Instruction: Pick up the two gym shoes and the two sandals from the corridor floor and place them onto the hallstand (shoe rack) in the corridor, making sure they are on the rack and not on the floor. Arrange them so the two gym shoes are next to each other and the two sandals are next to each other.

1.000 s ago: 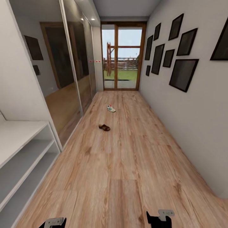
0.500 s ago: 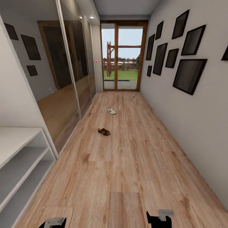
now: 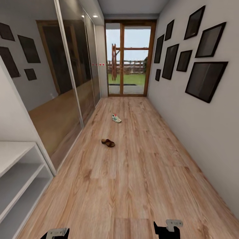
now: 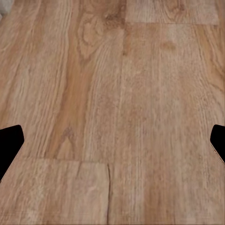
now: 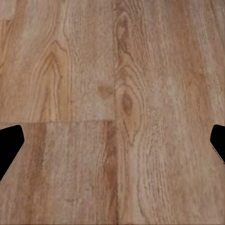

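Note:
One white gym shoe (image 3: 116,118) with green trim lies on the corridor floor (image 3: 132,172), far down the hall. A dark brown sandal (image 3: 108,142) lies nearer, a little left of the middle. Part of the light grey hallstand (image 3: 18,176) stands at the lower left, its open shelves bare. My left gripper (image 3: 55,233) and right gripper (image 3: 167,229) sit low at the near edge, far from both shoes. In the wrist views the left gripper (image 4: 112,145) and right gripper (image 5: 112,145) hang open over bare planks, fingertips wide apart and holding nothing.
Mirrored sliding doors (image 3: 66,79) line the left wall beyond the hallstand. Dark picture frames (image 3: 205,79) hang on the white right wall. A glazed door (image 3: 127,59) closes the far end. Wide floor lies between me and the shoes.
The whole view has shifted as the camera moved down the corridor: the sandal and gym shoe sit lower and closer, and the hallstand has slid toward the left edge. Both grippers stay open.

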Tool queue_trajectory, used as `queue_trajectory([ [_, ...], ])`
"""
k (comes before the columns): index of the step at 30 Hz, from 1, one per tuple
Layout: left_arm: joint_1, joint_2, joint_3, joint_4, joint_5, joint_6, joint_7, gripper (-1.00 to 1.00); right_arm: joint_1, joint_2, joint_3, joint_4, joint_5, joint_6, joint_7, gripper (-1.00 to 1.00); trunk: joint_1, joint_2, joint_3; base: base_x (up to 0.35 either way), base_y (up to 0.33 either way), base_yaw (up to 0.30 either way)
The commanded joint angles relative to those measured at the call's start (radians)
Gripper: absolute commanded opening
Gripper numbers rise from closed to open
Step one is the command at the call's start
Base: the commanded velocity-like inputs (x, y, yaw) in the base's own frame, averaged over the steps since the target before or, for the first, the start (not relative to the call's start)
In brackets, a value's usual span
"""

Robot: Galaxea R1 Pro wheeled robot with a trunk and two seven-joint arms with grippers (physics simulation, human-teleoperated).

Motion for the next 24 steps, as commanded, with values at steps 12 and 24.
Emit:
queue_trajectory([
  [12,-0.001,0.0,0.006,0.001,0.007,-0.001,-0.01,1.0,-0.001,-0.002,0.008,0.0,-0.01,-0.003,0.0,1.0,0.0,0.0,-0.001,0.34,0.0,0.0],
  [24,-0.001,0.0,0.006,0.002,0.007,-0.001,-0.01,1.0,-0.001,-0.004,0.008,0.0,-0.01,-0.003,0.001,1.0,0.0,0.0,-0.001,0.34,0.0,0.0],
])
